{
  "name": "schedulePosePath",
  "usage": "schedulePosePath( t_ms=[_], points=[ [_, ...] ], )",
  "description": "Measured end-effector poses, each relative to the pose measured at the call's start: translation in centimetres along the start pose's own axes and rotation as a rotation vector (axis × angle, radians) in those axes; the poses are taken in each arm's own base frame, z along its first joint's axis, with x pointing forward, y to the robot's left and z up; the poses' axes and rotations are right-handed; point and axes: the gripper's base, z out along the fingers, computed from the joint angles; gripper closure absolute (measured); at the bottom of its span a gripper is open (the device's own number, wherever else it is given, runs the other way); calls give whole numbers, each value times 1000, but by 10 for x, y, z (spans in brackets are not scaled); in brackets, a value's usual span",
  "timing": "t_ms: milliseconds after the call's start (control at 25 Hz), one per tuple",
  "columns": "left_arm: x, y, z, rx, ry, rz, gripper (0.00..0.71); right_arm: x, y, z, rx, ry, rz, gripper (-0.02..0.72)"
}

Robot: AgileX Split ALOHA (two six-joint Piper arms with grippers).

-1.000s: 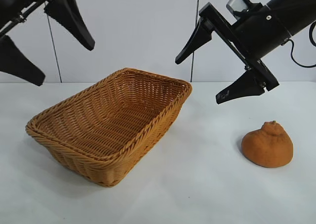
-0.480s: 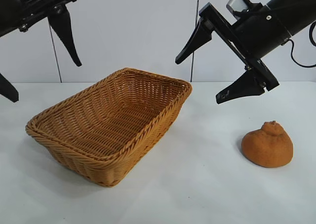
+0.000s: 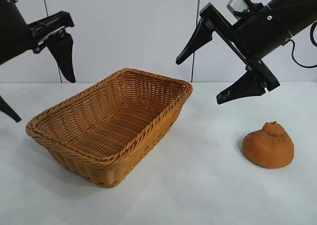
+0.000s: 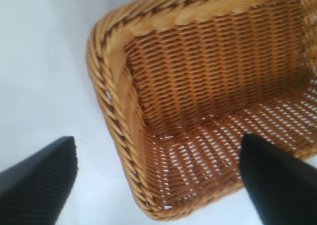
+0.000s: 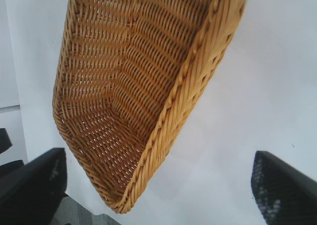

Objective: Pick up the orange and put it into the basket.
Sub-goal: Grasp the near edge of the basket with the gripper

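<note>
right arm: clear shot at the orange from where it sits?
Probably yes. The right hand hangs open above the table, up and left of the orange. Nothing lies between them; the basket sits well off to the left.

One orange, one basket, two arms, each bearing one pincer.

Woven wicker basket; rough-skinned, matt orange.

white table, pale wall with panel seams
</note>
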Motion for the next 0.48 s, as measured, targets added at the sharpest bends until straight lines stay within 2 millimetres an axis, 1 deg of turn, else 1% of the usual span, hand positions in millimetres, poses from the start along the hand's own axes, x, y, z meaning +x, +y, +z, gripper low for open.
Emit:
schedulePosePath(
  t_ms=[160, 320, 480],
  points=[
    [3, 8, 11, -20, 1, -10, 79, 0, 0, 0, 0, 0, 0, 10],
    [13, 9, 21, 9, -4, -13, 79, 0, 0, 0, 0, 0, 0, 10],
    [13, 9, 33, 12, -8, -35, 79, 0, 0, 0, 0, -1, 0, 10]
  ],
)
